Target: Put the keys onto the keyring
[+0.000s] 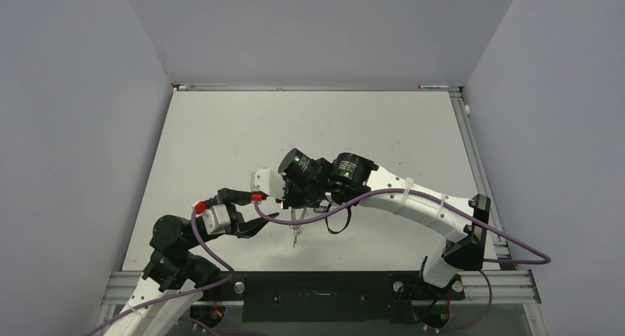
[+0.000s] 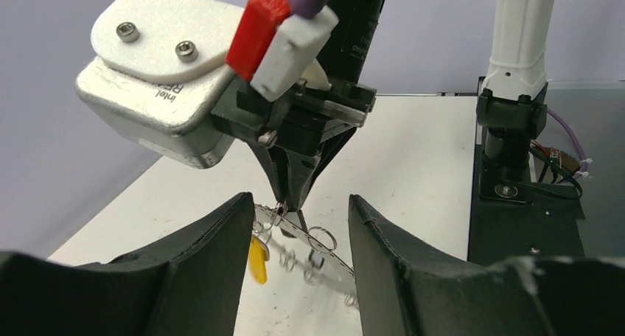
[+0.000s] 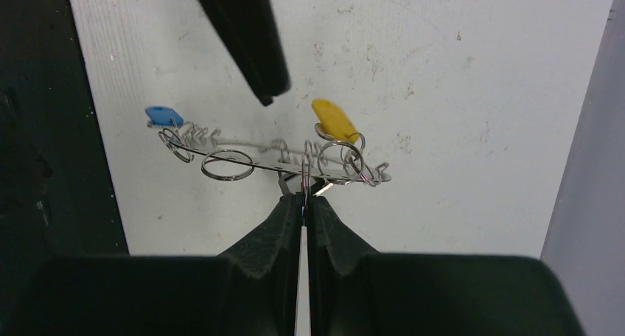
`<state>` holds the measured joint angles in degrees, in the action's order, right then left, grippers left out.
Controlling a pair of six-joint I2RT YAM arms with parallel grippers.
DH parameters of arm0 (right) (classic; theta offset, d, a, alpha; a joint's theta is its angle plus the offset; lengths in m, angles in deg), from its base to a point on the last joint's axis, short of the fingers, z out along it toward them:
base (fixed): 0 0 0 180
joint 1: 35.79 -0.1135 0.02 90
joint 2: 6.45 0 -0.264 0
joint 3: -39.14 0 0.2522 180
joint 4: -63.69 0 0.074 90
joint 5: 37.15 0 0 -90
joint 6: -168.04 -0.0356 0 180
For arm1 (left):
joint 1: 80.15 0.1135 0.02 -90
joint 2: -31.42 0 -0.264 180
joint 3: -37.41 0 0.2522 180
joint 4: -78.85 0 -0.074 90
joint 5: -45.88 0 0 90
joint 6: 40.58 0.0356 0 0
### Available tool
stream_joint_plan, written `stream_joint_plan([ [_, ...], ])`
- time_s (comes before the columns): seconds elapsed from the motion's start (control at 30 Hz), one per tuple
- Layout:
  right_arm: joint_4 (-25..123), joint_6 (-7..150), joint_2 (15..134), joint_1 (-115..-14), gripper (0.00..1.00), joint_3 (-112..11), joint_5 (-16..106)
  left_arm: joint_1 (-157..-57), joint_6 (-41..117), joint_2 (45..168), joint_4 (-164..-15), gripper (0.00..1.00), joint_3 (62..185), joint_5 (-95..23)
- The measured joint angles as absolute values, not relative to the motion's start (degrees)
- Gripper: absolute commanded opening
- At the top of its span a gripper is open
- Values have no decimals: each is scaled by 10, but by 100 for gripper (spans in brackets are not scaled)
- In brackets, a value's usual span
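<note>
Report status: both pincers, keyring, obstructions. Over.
Right pincer shut on edge of large flat silvery metal keyring. Left pincer open, close to it. Yellow-tagged silver key and blue-tagged silver key at its rim. No obstruction seen.

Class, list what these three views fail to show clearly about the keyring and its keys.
Top view: keyring too small to show any detail.
Left wrist view: a finger of the left tool covers the keyring's right end; blue tag unseen.
Right wrist view: keyring edge-on; the keys' blades merge with the wire loops.
</note>
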<state>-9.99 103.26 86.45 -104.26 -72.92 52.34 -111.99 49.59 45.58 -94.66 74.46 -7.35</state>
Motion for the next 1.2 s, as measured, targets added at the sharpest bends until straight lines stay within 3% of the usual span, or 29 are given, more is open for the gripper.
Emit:
stream_joint_plan([
  [0.53,-103,1051,847,-1102,5,-743,494,-1121,467,529,-967,25,745,-37],
  [0.97,-106,1054,847,-1107,5,-752,496,-1125,441,542,-990,23,745,0],
  [1.2,-108,1055,847,-1110,5,-754,501,-1128,438,543,-993,16,745,5],
])
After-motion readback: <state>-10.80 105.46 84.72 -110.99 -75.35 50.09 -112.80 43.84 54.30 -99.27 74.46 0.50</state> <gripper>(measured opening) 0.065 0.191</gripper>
